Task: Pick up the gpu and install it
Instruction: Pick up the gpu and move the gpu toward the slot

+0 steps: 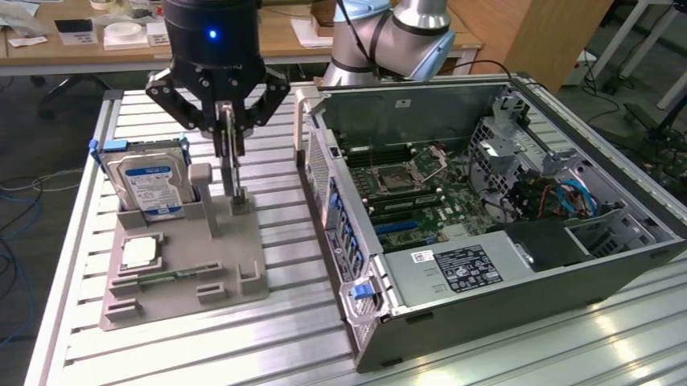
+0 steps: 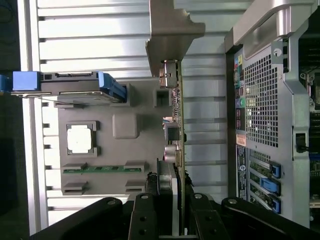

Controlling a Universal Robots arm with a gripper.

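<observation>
The gpu is a thin dark card hanging on edge, its silvery bracket at the far end, just over the grey parts holder. My gripper is shut on the card's upper edge. In the wrist view the gpu runs edge-on away from my gripper, over the holder, and one finger presses its side. Whether the card's lower end still touches the holder, I cannot tell. The open computer case lies at the exterior view's right, its motherboard exposed.
On the holder stand a silver hard drive with a blue-white label, a square silver chip and a green memory stick. The case's perforated rear wall lies close beside the card. Desks and cables sit behind the slatted table.
</observation>
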